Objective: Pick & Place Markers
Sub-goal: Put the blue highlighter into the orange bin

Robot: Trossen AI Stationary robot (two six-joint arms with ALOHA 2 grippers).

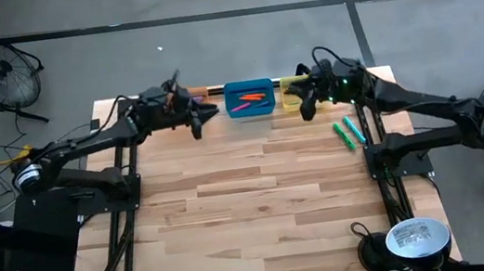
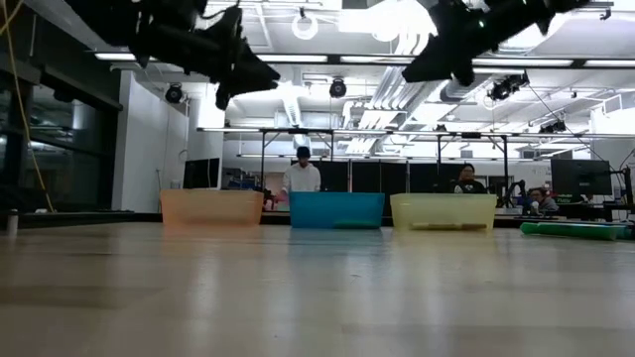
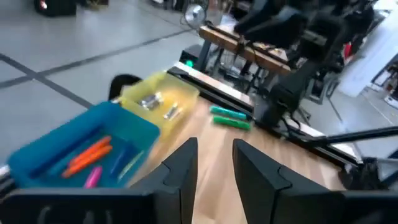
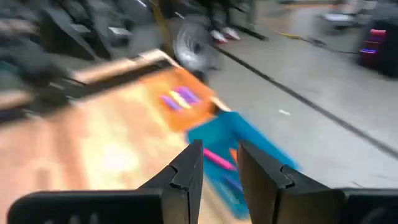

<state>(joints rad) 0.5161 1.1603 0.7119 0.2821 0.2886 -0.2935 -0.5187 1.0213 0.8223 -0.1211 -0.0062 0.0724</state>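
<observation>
**Q:** Where are the markers that have yet to be put away?

**A:** Two green markers (image 1: 347, 132) lie side by side on the wooden table (image 1: 261, 208), near its right edge. Their long axes run roughly from far to near, leaning a little rightward at the near end. Other markers already sit in bins along the far edge: orange and pink ones in the blue bin (image 1: 249, 99), purple ones in the orange bin (image 4: 180, 102), and a few pale ones in the yellow bin (image 3: 160, 99)

**Q:** Which arm is nearer to the green pair?

**A:** The right gripper (image 1: 307, 108) is. It hangs above the table just in front of the yellow bin, and the green markers lie nearer and to the right of it, close by. The left gripper (image 1: 195, 123) hovers left of the blue bin, well apart from them

**Q:** How do the fingers stand?

**A:** Both grippers show a narrow gap between their fingers with nothing held. The left fingers (image 3: 180, 171) and right fingers (image 4: 186, 174) appear empty in their wrist views

**Q:** What does the coming move turn on?

**A:** Probably the right gripper travelling near and rightward, then closing across a marker's thin width rather than along its length
</observation>
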